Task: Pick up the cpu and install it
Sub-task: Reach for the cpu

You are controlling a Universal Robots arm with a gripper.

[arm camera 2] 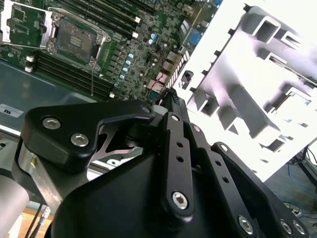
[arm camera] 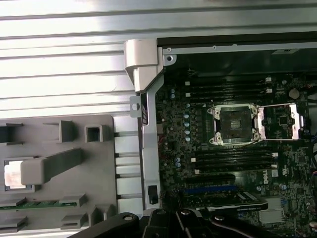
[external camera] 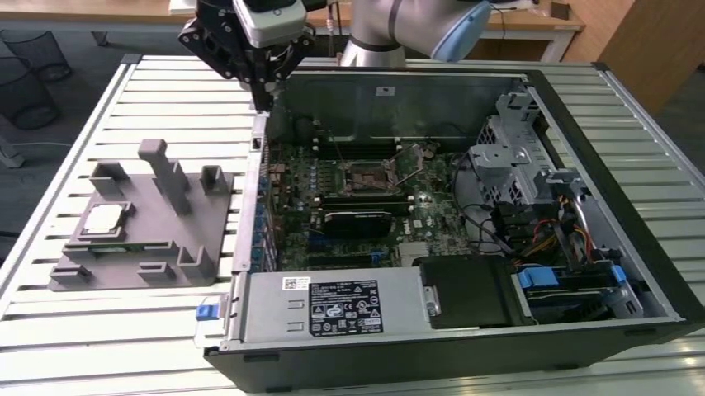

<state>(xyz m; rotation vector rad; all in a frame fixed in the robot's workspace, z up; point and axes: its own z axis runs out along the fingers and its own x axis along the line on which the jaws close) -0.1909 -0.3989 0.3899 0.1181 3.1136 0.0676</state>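
**Pincer over the case wall, cpu in its fixture**

We found the pincer [external camera: 264,103] hanging fingers-down, its jaws pressed together with nothing between them. In the second wrist view the pincer [arm camera 2: 171,96] showed the same, its black links meeting at one narrow tip.

Directly beneath the pincer ran one side wall of the open computer case [external camera: 441,359], which lay flat on the slatted metal desk [external camera: 111,346].

On the inner side of that wall, a short way from the pincer, lay the green motherboard [external camera: 441,210]. On it sat the socket [external camera: 364,175], near the pincer but not under it. In the first wrist view the socket [arm camera: 232,124] was uncovered, its metal load plate [arm camera: 280,121] swung open beside it, and we saw no chip in it.

On the other side of the wall, outside the case and farther from the pincer than the socket, stood the grey fixture [external camera: 121,272] with its upright posts. The cpu [external camera: 102,217] lay flat in a recess of this fixture, silvery top upward, well apart from the pincer and untouched. In the first wrist view the cpu [arm camera: 12,176] was partly hidden behind one grey post.

Farthest from the pincer, at the opposite end of the case, we saw the silver power supply [external camera: 330,305] with a label on its top.
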